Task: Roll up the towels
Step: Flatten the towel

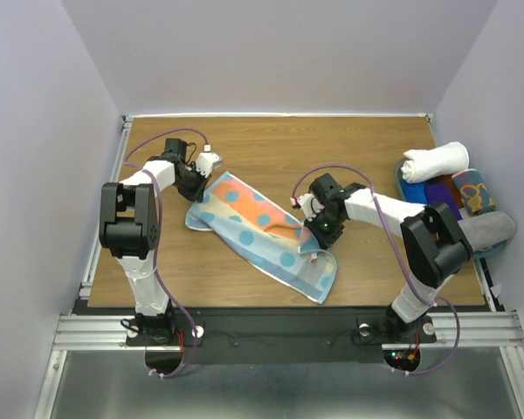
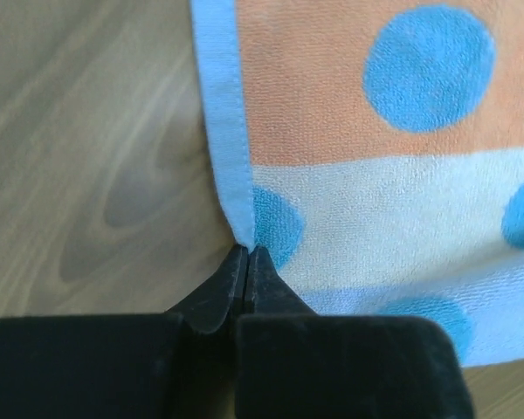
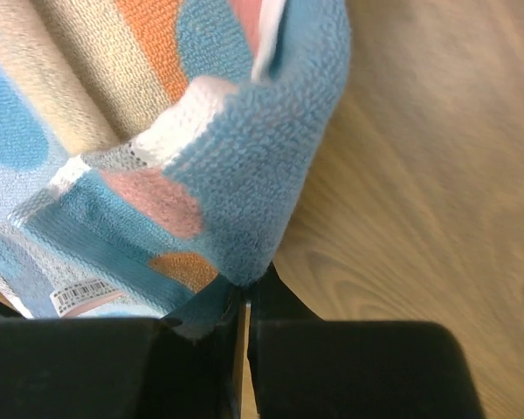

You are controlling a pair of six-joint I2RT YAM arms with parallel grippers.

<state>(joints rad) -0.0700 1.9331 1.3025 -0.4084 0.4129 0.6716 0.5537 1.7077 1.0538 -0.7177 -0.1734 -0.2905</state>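
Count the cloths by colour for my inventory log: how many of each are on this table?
Dotted towel, spread out: 1
White rolled towel: 1
Gray rolled towel: 1
Patterned rolled towel: 1
Dark purple cloth: 1
Total: 5, leaving out the unclear blue piece under the pile.

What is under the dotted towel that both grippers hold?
Wooden table shows all around the dotted towel, which lies spread on it; anything beneath its middle is covered. At the right gripper the edge is folded over, baring a barcode label.
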